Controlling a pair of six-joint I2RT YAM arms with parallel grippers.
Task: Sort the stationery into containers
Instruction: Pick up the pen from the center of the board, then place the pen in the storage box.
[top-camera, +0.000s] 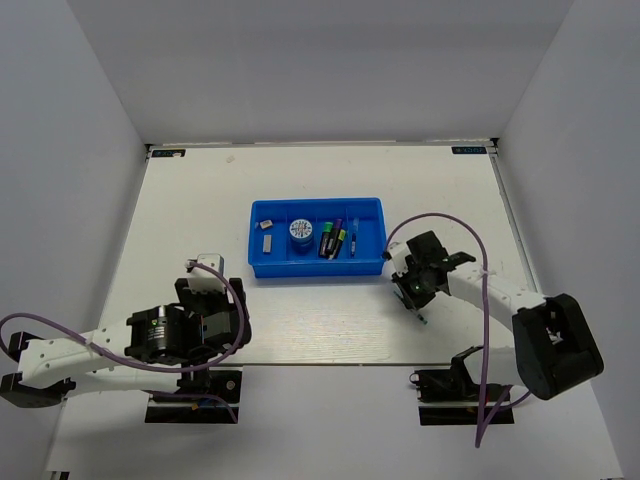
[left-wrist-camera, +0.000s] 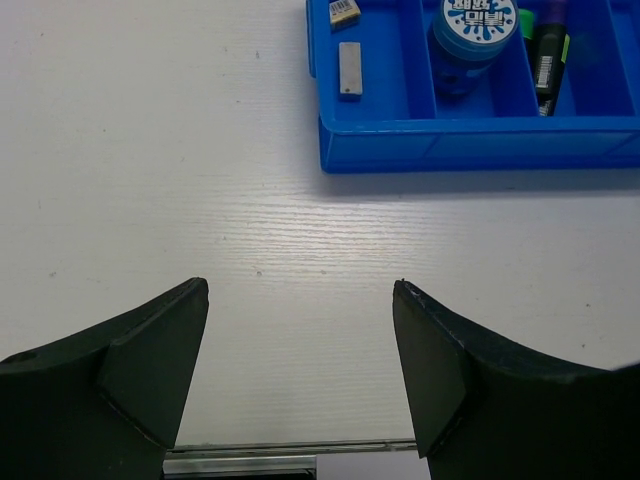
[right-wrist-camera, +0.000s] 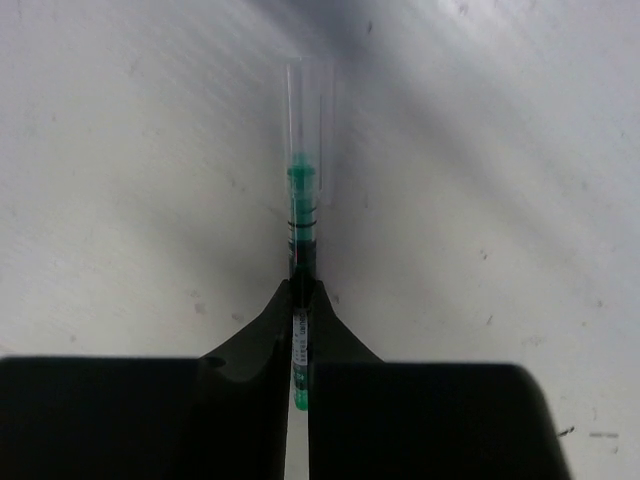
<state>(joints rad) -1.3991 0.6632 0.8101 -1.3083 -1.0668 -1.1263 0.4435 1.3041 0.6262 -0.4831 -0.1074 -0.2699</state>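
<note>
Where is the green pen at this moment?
The green pen is clamped in the right tool, as the right wrist view shows; in the top view it is beside the blue tray's near right corner.

Left arm (top-camera: 70, 358) and right arm (top-camera: 495, 292) are built of white links and bulky black joint housings. A thin purple cable (top-camera: 440, 216) loops along each. The fingers (left-wrist-camera: 150, 370) are matte black wedges.

White wood-grain bench (top-camera: 320, 180) with faint scuffs, pale grey walls (top-camera: 330, 70) enclosing the bench on its left, far and right sides, small dark label (top-camera: 165, 153) at its far left corner, small blue label (top-camera: 468, 150) at its far right corner
</note>
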